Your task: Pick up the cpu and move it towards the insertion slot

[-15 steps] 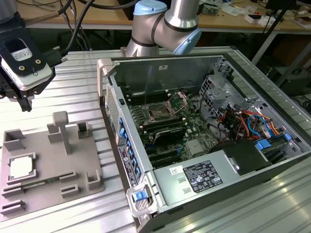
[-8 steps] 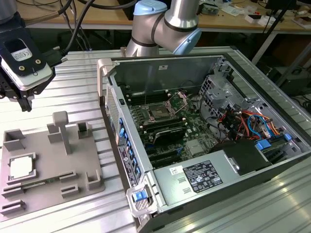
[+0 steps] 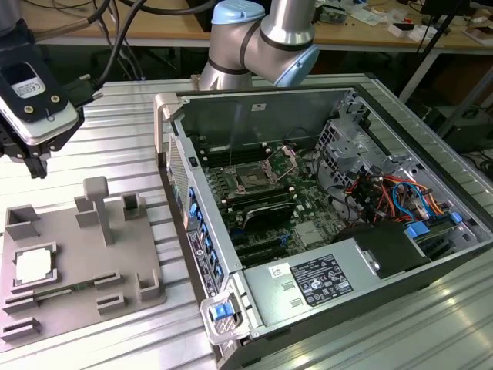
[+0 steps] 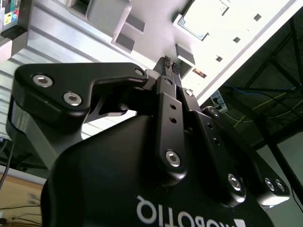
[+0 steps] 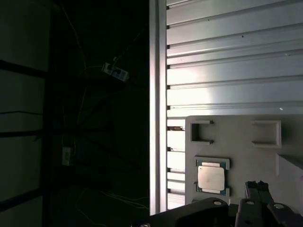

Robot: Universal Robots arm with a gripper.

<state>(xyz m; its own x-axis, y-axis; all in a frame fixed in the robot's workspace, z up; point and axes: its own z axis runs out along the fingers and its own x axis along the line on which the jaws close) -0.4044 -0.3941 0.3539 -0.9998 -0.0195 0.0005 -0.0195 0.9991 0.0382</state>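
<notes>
Exterior view showed the tool [image 3: 35, 166] hanging clenched and empty above the far part of a grey tray [image 3: 131, 247], by the desk's [image 3: 123, 123] edge on the exterior view's left. The cpu [image 3: 35, 266] lay flat in a tray pocket, below the tool and closer to the desk's near edge. It was a pale silvery square, face up, sides parallel to the tray's. The slot [image 3: 254, 179] sat well apart, inside an open case [image 3: 308, 281] toward the opposite edge.
</notes>
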